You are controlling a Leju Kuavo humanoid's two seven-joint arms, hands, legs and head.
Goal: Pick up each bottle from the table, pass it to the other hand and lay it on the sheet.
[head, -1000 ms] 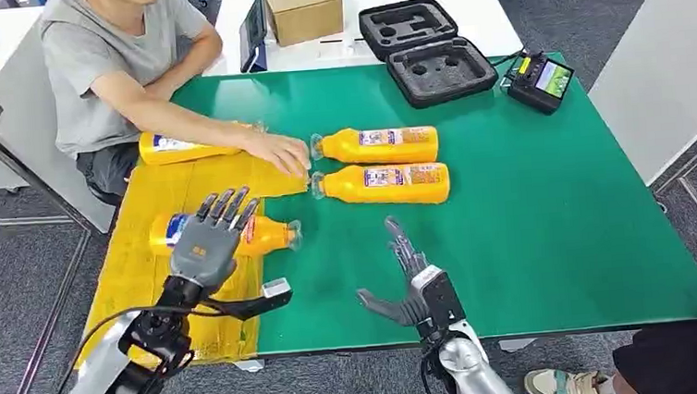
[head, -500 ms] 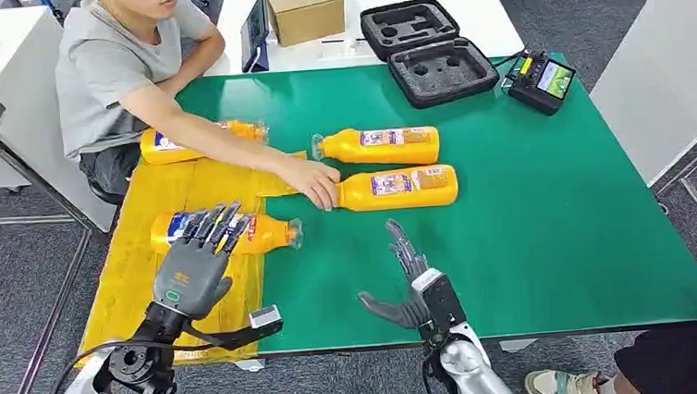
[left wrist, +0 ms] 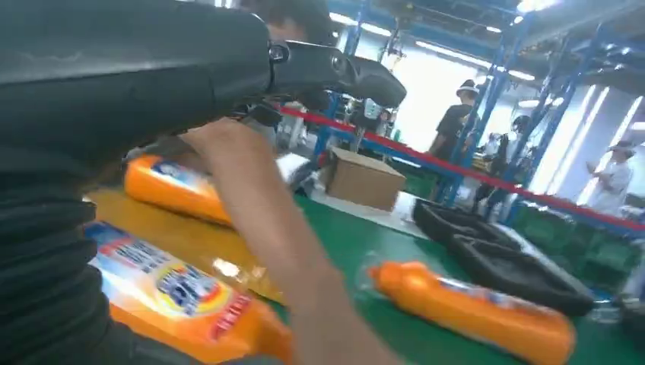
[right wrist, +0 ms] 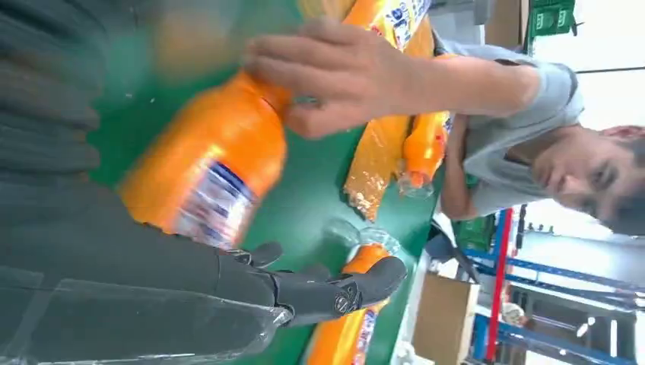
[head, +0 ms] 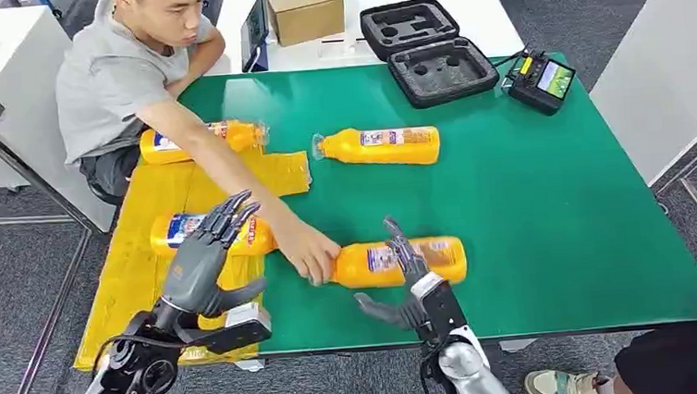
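Several orange bottles lie on their sides. One bottle rests on the green mat right in front of my right hand, and a person's hand grips its neck. My right hand is open with its fingers raised above that bottle, holding nothing. Another bottle lies farther back on the mat. Two bottles lie on the yellow sheet. My left hand hovers open above the nearer one.
The person sits at the table's far left corner, arm stretched across the sheet. A black foam case, a cardboard box and a small black device stand at the back. The green mat's right half is bare.
The person has dragged the nearer bottle across the mat to just in front of my right hand. My left hand has drawn back slightly and lifted. My right hand has stayed put.
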